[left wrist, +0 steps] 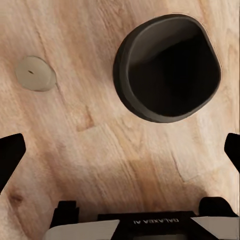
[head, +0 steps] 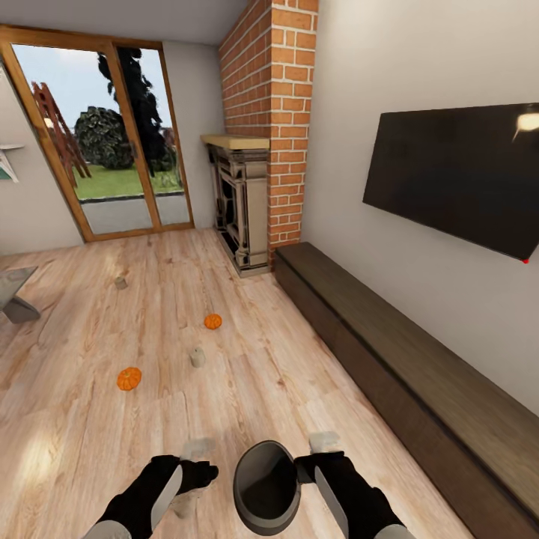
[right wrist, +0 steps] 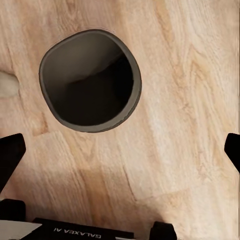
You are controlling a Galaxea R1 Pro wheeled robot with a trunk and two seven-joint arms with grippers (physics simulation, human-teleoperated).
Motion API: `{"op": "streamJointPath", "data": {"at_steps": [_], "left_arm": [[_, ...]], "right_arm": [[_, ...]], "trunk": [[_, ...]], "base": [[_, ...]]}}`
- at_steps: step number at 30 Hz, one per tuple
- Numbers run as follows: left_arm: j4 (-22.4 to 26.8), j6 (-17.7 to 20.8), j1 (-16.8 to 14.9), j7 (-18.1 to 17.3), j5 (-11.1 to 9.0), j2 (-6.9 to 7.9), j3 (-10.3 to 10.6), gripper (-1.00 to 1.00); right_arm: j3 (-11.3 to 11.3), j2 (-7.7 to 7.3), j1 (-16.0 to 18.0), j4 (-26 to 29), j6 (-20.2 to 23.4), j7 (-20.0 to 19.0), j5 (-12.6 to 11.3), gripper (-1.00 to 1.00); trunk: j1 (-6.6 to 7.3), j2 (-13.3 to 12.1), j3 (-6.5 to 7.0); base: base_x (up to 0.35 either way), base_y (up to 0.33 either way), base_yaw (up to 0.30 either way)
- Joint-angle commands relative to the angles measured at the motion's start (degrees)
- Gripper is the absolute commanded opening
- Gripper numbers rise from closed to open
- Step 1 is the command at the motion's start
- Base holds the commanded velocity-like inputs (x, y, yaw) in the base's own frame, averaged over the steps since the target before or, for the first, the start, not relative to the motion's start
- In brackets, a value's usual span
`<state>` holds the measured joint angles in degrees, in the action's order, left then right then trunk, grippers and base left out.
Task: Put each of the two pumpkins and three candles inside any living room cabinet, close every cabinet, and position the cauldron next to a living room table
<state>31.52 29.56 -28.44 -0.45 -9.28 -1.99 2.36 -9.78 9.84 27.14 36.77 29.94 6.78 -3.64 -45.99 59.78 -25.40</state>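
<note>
While both arms reach down over the light plank floor [head: 90, 449], the cauldron [head: 266, 486] sits on the boards between them, its wide dark mouth facing up. The left gripper [head: 196, 449] hangs just beside it, jaws spread wide and holding nothing; the right gripper [head: 323, 442] hangs on the other side, also wide apart and empty. From the left wrist camera the cauldron [left wrist: 167, 67] lies off to one side of the fingers, with a cream candle [left wrist: 35, 73] standing apart from it on the wood. The right wrist camera looks straight into the pot [right wrist: 90, 80] (its grey inner wall half in shadow).

Farther out on the floor lie two orange pumpkins [head: 129, 378] [head: 212, 321], with another candle [head: 197, 357] between them and a third [head: 120, 282] nearer the glazed doors [head: 112, 142]. The long dark-brown cabinet [head: 404, 367] runs along the wall under the television [head: 457, 176], its front panels flush. A corner of the grey table [head: 13, 288] shows at the left edge.
</note>
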Motion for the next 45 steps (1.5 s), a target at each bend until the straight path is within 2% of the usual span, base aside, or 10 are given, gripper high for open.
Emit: {"op": "streamJointPath", "data": {"at_steps": [1,4,10,26,45], "left_arm": [[1.4,0.4,-0.2,0.3,-0.4,-0.47,0.2,1.00],[4.4,0.5,-0.6,0.6,-0.3,-1.69,0.2,1.00],[4.6,0.5,-1.0,0.7,-0.3,-3.14,0.1,1.00],[3.9,-0.2,-1.0,0.7,-0.6,-3.25,-0.2,1.00],[3.9,-0.3,-1.0,0.6,-0.7,-3.21,-0.5,1.00]], "right_arm": [[-0.3,0.05,1.1,0.0,0.5,0.5,-0.5,1.00],[-0.5,0.16,3.0,-0.3,1.5,0.6,-0.8,1.00],[-0.5,0.16,4.4,-0.7,1.9,0.6,-1.0,1.00],[-0.5,0.16,4.5,-0.7,1.8,0.6,-1.3,1.00],[-0.5,0.16,4.5,-0.7,1.2,0.5,-1.3,1.00]], "trunk": [[0.00,0.0,-0.07],[0.00,0.0,-0.07],[0.00,0.0,-0.07],[0.00,0.0,-0.07],[-4.18,7.7,-3.48]], "base": [[0.001,-0.003,0.002],[0.000,-0.001,0.001],[0.000,0.000,0.000],[0.000,0.000,0.000],[0.000,0.000,0.000]]}}
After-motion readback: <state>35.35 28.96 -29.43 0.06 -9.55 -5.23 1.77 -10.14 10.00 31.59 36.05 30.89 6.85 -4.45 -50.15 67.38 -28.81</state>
